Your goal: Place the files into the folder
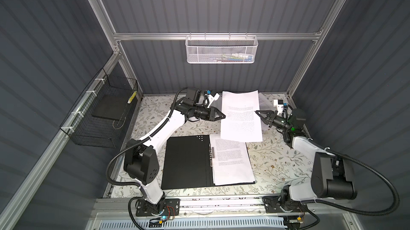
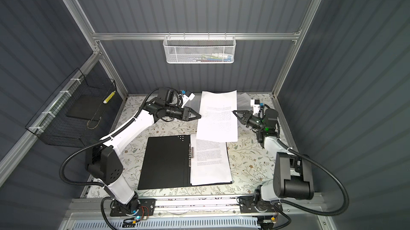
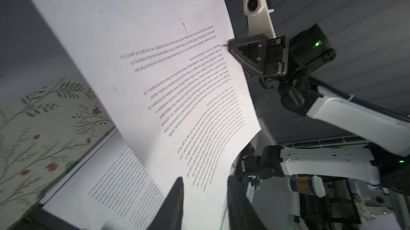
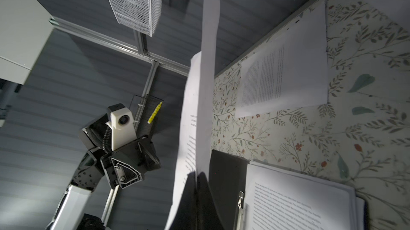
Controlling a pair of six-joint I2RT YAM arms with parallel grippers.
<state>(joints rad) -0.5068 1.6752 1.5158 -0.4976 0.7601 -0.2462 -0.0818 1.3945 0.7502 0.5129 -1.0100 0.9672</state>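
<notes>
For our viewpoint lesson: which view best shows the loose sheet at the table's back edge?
Right wrist: the loose sheet shows nearly whole. Both top views show only its corner behind the raised sheet; left wrist, nothing.

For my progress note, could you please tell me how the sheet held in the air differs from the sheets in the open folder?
The raised sheet hangs bowed in the air; the filed sheets lie flat on the right half of the folder. The right pincer is shut on the raised sheet's edge; no pincer touches the filed sheets. The raised sheet is single; the filed sheets are stacked. Both are white with black printed text.
</notes>
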